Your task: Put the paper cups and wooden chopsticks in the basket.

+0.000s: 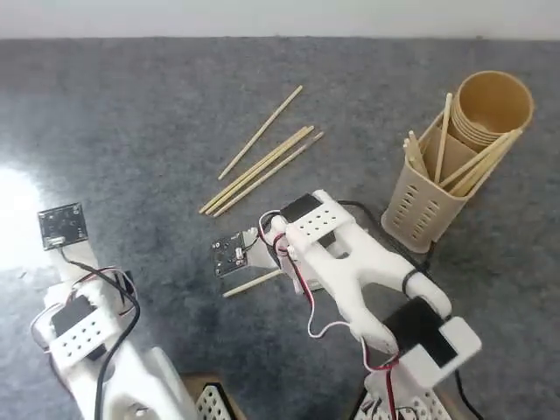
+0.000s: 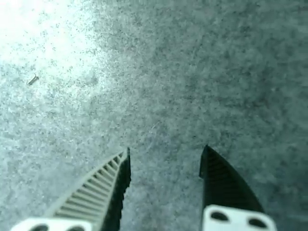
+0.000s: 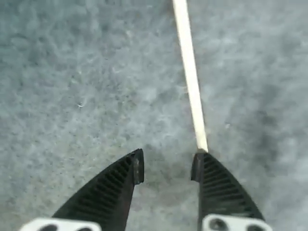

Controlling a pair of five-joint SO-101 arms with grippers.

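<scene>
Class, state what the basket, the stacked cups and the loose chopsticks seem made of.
Basket: probably moulded plastic, matt beige, with regular slotted walls. Cups: tan, matt, thin rolled rims, so likely paper. Chopsticks: pale, dull, straight sticks, likely bare wood or bamboo; which, I cannot tell.

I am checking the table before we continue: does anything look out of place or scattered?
Yes. Several wooden chopsticks lie loose on the grey table, away from the basket, and a single chopstick lies at the open right gripper. The paper cups are stacked in the basket, nothing spilled.
</scene>
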